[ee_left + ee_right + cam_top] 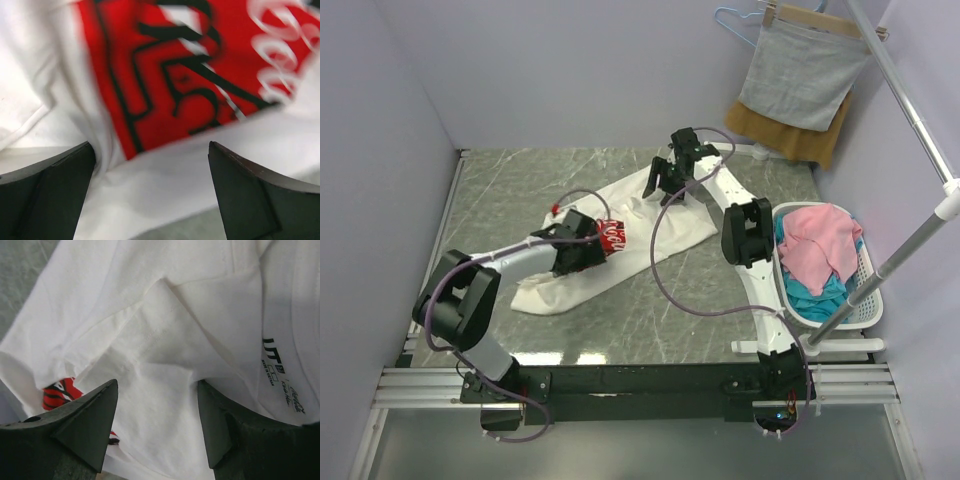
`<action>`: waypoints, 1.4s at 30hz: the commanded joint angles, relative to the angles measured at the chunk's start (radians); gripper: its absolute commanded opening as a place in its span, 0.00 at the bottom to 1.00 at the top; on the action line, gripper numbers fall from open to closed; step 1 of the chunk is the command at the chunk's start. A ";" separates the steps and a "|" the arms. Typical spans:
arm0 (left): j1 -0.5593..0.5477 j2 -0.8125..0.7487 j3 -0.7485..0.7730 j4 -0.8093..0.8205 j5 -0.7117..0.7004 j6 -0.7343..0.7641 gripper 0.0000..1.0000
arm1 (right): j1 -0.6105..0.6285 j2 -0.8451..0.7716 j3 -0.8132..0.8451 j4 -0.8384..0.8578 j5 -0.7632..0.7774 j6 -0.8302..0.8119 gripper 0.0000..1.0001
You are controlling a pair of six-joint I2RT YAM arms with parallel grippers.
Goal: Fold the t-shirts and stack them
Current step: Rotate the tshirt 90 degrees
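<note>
One white t-shirt (692, 228) lies spread diagonally across the grey marble table (520, 190), its red chest print (613, 237) showing in a fold near the middle. My left gripper (598, 247) hovers right at that print; in the left wrist view it (151, 145) stands wide open over white cloth (165, 180) and the red print (115, 40). My right gripper (670, 185) is over the shirt's far end. In its own view it (157, 385) is open, fingers (90, 425) down on either side of a fold of white fabric (165, 340) near the neck label (277, 370).
A white laundry basket (868, 262) with pink and teal clothes stands at the right edge. A grey cloth (805, 75) and a mustard-brown cloth (790, 135) hang at the back right. A metal rail (920, 130) slants down the right side. Walls close in the left and back.
</note>
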 commanded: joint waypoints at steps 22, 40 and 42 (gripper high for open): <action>-0.062 0.198 0.808 -0.106 0.272 0.297 0.99 | -0.111 -0.911 -0.925 0.648 0.123 -0.033 0.84; -0.062 0.748 1.173 -0.149 0.757 0.446 0.99 | -0.007 -1.145 -1.351 0.675 0.080 0.030 0.84; -0.062 0.787 1.208 -0.170 0.706 0.439 1.00 | 0.032 -1.127 -1.355 0.666 0.070 0.030 0.84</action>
